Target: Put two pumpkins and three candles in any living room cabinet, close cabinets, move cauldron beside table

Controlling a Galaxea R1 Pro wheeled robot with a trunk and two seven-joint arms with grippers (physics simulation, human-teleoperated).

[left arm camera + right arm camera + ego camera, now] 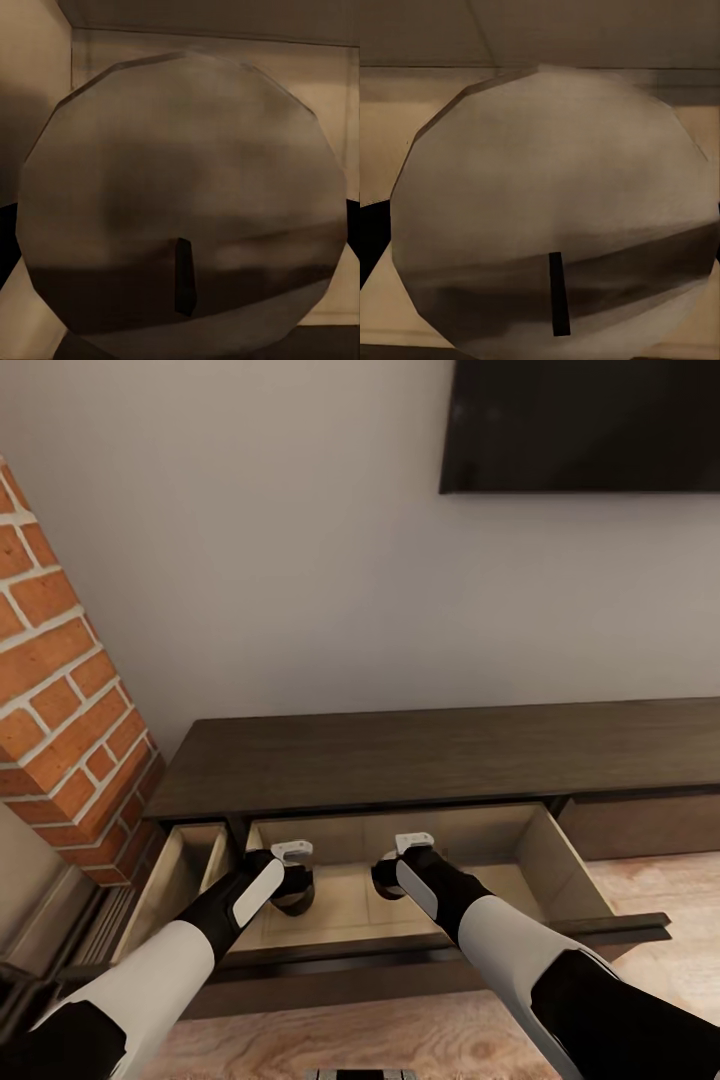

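- Reaching down into the open drawer (520,860) of the long dark-brown cabinet (450,755), both arms are seen side by side in the head view, white forearms and black wrists angled forward and down.
- The cabinet top is a flat, matte wood-grain slab; the pulled-out drawer is lined with pale beige panels, and a second, narrower compartment (185,870) is open beside it, next to the red brick column (60,700).
- The left gripper (292,888) is sunk into the drawer's left part, the right gripper (392,875) just beside it toward the middle; both are pointed at the drawer floor.
- A candle (180,202) is seen end-on at the left wrist: a faceted, dull grey-brown disc with a short dark wick (184,285), pale drawer walls behind it.
- Another candle (555,210) looks much the same at the right wrist, round-ish, many-sided, smudgy brown, wick (557,304) sticking up.
- Fingers are hidden behind the candles, so honestly it can't be told whether either candle is clamped or let go.
- A dark flat screen (580,425) is mounted on the plain grey wall above; light wood flooring (400,1040) is seen below.
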